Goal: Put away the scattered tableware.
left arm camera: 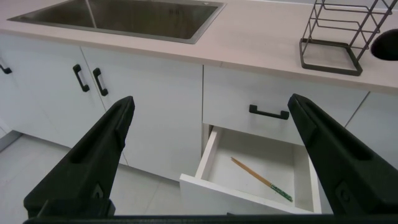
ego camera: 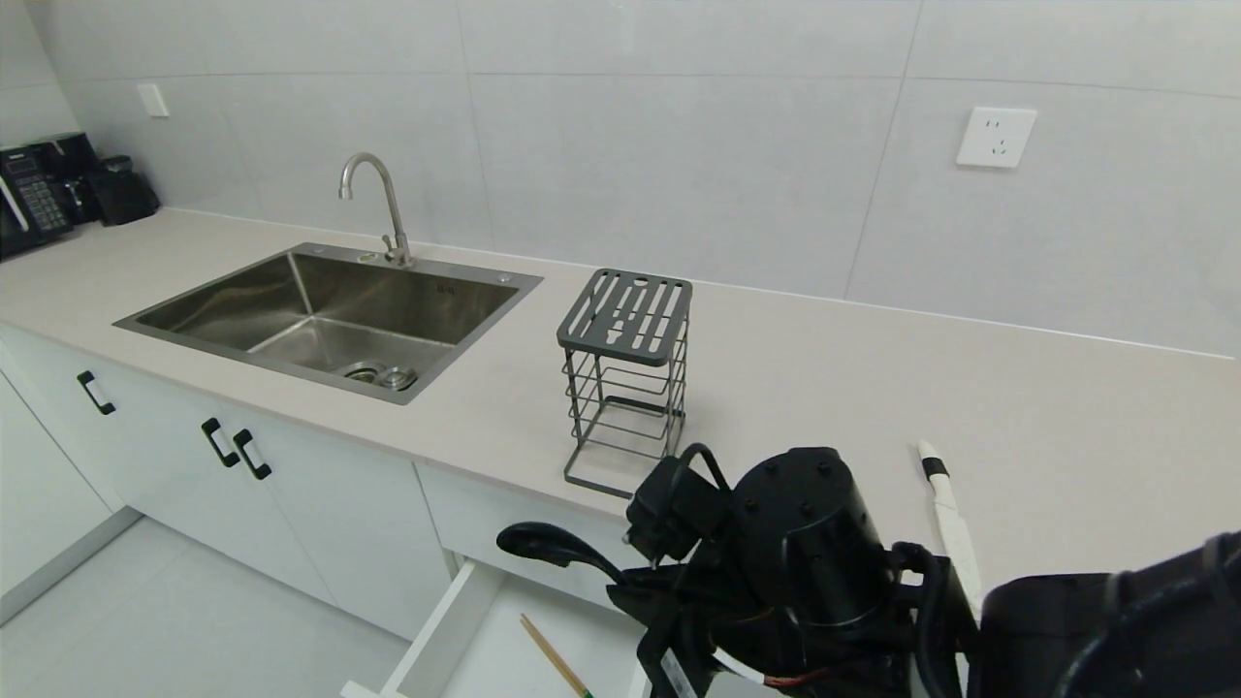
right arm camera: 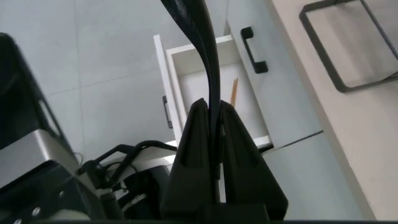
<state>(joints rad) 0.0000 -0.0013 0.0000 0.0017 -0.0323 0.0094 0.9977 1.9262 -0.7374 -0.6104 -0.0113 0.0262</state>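
Right gripper [right arm camera: 211,112]: clamped tight on the thin handle of a black spoon [right arm camera: 198,31], clearest in the right wrist view.
Spoon position: in the head view it hangs in the air in front of the counter [ego camera: 824,388] edge, above the open drawer [left arm camera: 208,158].
Left gripper [left arm camera: 211,99]: fingers spread wide, holding nothing, facing the cabinet front.
Drawer: pulled out beneath the counter. The left wrist view looks inside, where a pair of chopsticks lies slantwise on its floor.
Head view adds: a white knife [ego camera: 945,509] with a dark band lies flat on the counter, to the right of a wire rack [ego camera: 625,378]. A sink [ego camera: 320,310] sits farther left.
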